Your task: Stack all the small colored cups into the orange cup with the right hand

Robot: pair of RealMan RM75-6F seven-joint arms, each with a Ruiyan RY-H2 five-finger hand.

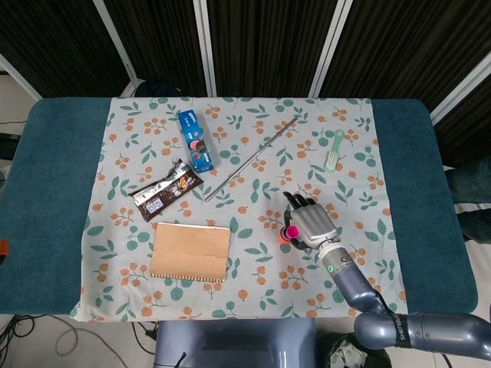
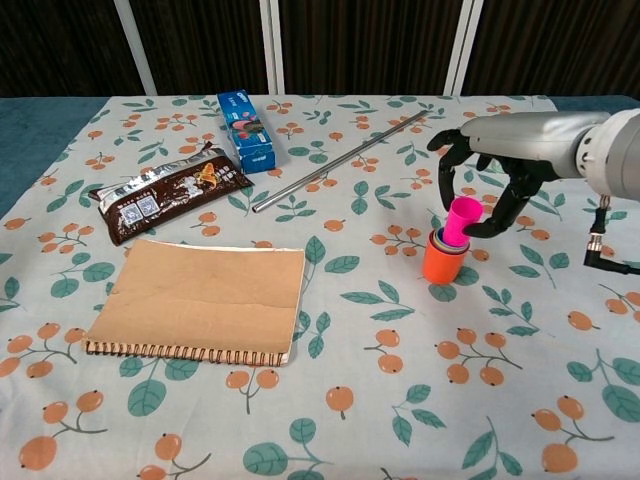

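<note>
The right hand [image 2: 487, 178] pinches the pink cup [image 2: 462, 221] between thumb and fingers, mouth up, its long axis tilted slightly — the base already sunk into the orange cup [image 2: 441, 264]. The orange cup stands upright on the floral cloth [image 2: 350, 400], well to the right of the brown notebook [image 2: 200, 299]; a blue cup's rim shows inside it. In the head view the hand [image 1: 312, 225] leaves most of the stack in view.
</note>
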